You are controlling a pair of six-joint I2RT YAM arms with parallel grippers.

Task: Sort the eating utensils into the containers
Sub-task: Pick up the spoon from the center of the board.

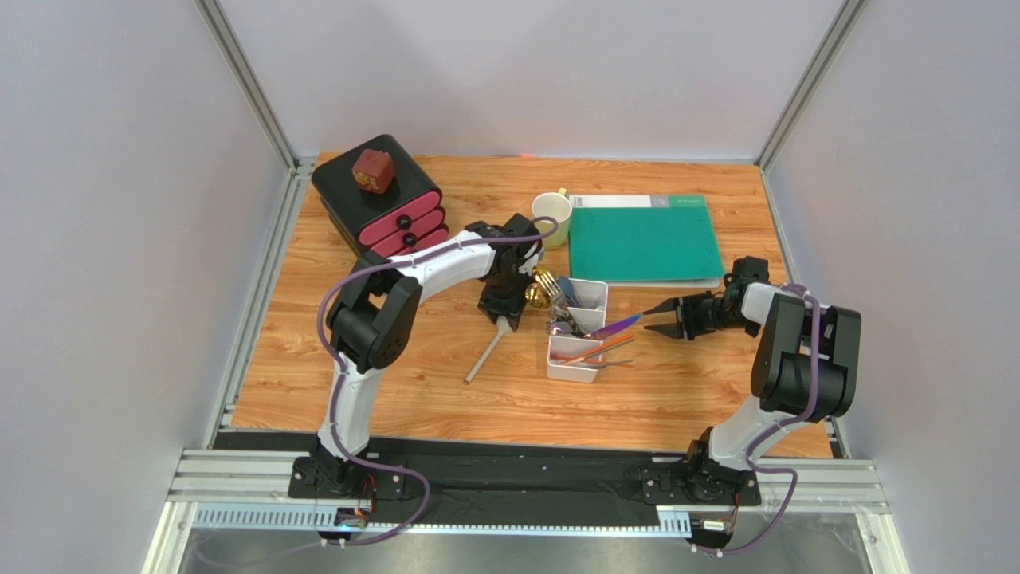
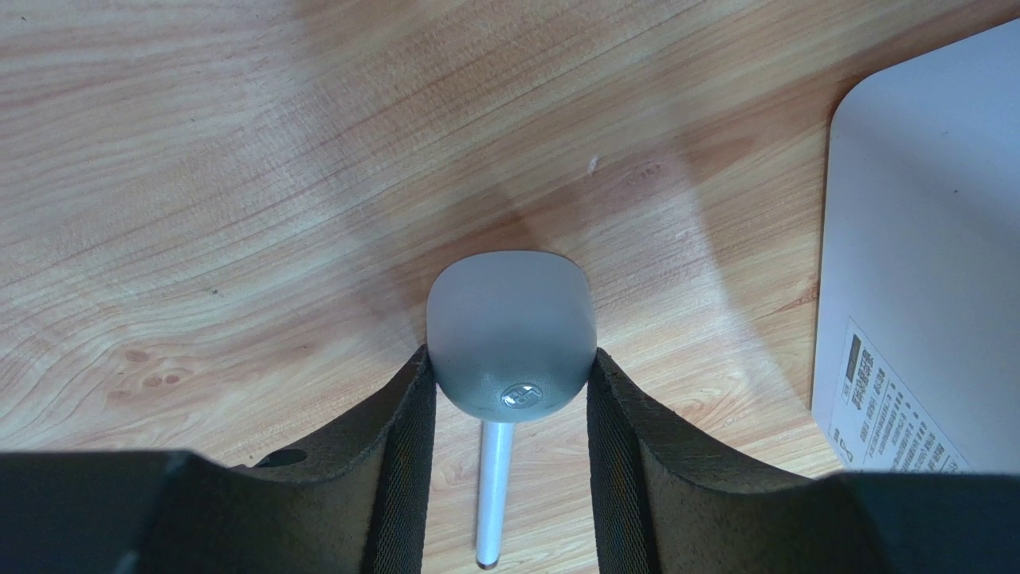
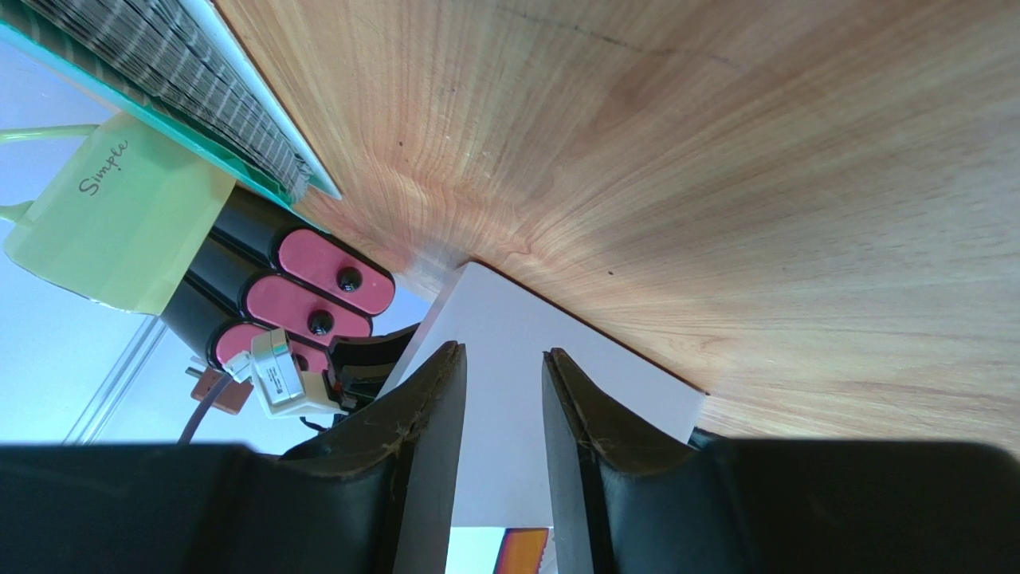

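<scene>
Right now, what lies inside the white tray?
The white tray holds orange-brown sticks and a purple utensil toward its near end, and silver pieces farther back. Whatever lies beneath them is covered.

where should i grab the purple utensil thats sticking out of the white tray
Probably its free end. The purple utensil lies slanted over the rim of the white tray, poking out toward the open right gripper. Come from that side; the rest lies by the orange sticks.
</scene>
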